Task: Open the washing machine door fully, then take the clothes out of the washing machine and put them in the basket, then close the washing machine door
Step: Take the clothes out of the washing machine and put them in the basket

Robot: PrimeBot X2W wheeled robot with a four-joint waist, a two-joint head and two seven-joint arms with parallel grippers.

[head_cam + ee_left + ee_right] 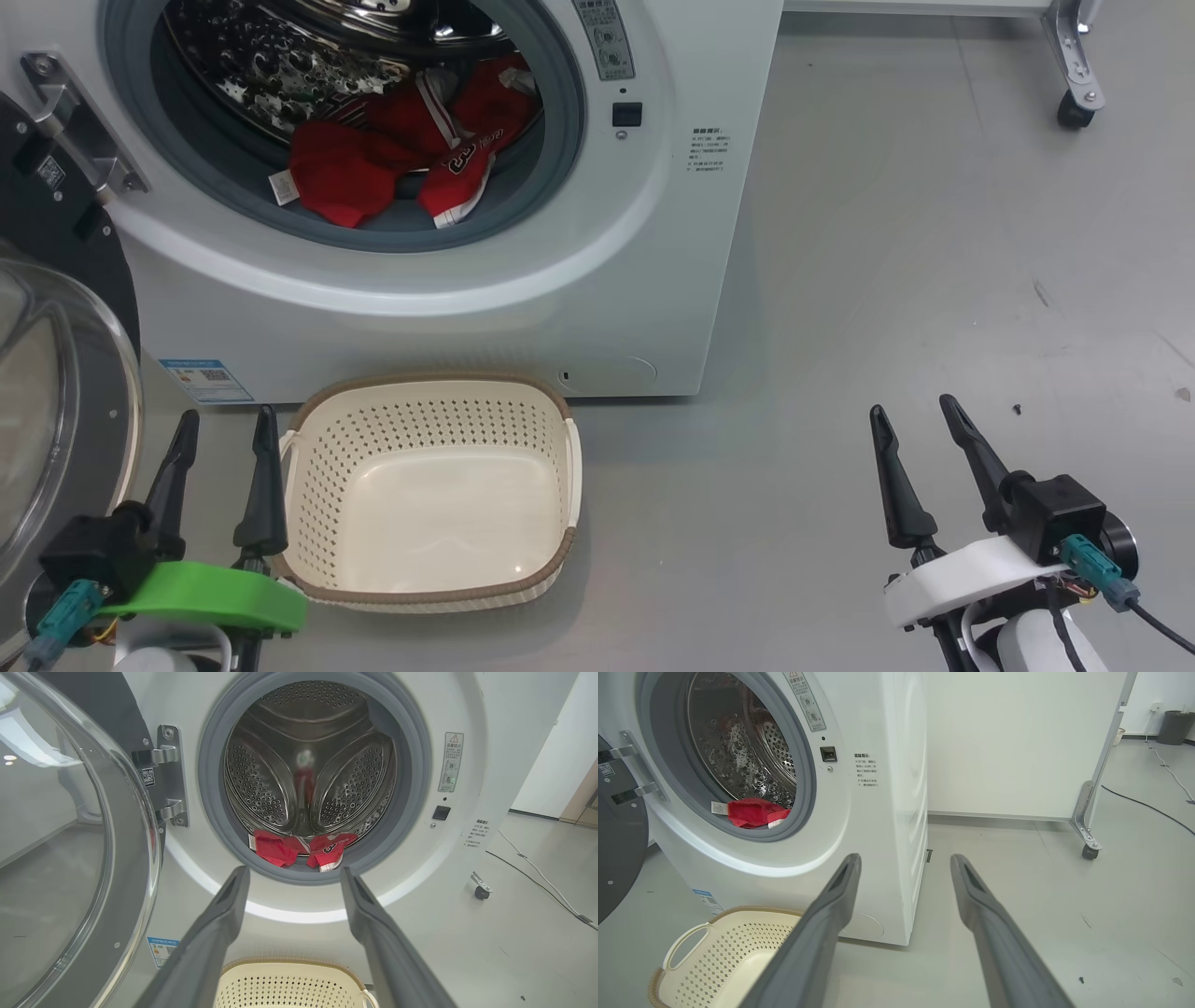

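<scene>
We see the washing machine door [65, 392] open, clothes [392, 154] still inside the washing machine [616, 280], basket [429, 397] before it empty, left claw [228, 415] and right claw [911, 406] spread.

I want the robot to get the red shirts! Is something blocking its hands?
Nothing visible does. The washing machine door is swung aside to the left, and the clothes lie just inside the open port. The left gripper and right gripper are both open and empty.

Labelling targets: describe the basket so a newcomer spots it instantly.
Find the big white washing machine, round port open. The basket sits on the grey floor directly before it. Cream perforated walls and a brown woven-look rim set it apart.
</scene>
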